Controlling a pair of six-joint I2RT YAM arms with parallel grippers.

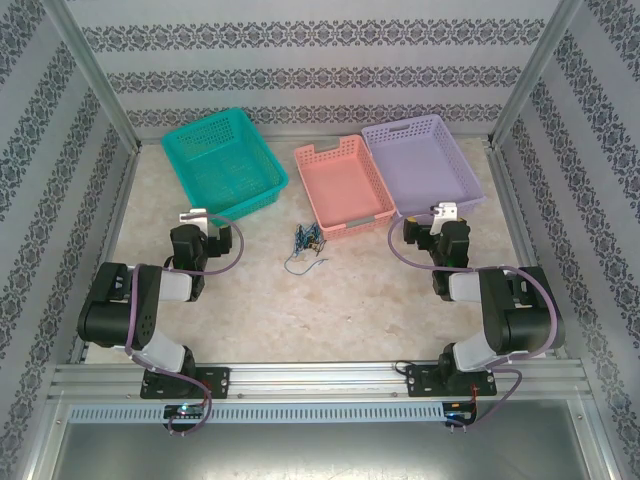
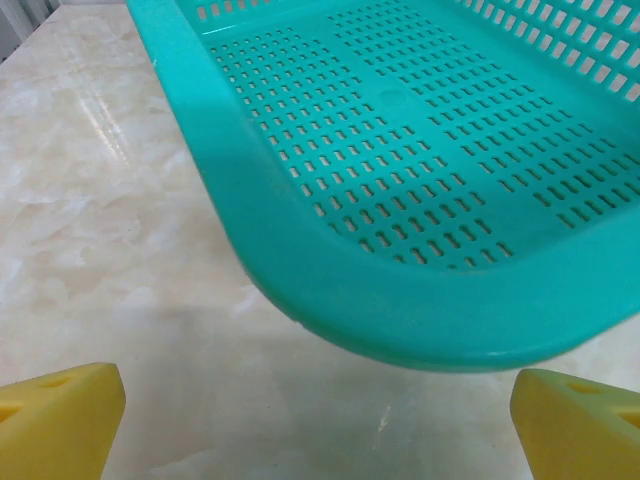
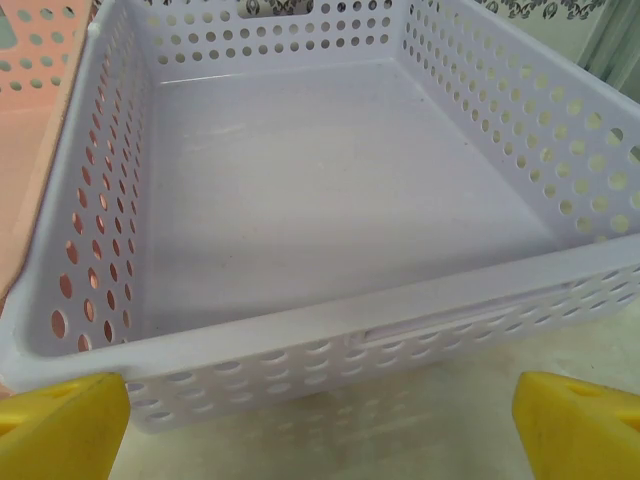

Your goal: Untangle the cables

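Observation:
The cables [image 1: 305, 246] lie as a small blue and black tangle on the marble table [image 1: 330, 310], in the middle, just in front of the pink basket [image 1: 340, 187]. My left gripper [image 1: 197, 217] rests well to their left, facing the near corner of the teal basket [image 2: 420, 180]; its yellow fingertips [image 2: 60, 420] stand wide apart with bare tabletop between them. My right gripper [image 1: 444, 212] sits to the cables' right, open, its yellow fingertips [image 3: 60, 425] spread before the near wall of the lilac basket [image 3: 330, 340].
Three baskets stand in a row at the back: teal basket [image 1: 222, 160], pink, lilac basket [image 1: 422, 165]. All three hold nothing that I can see. Patterned walls and metal posts close in the table on three sides. An aluminium rail [image 1: 320, 380] runs along the near edge.

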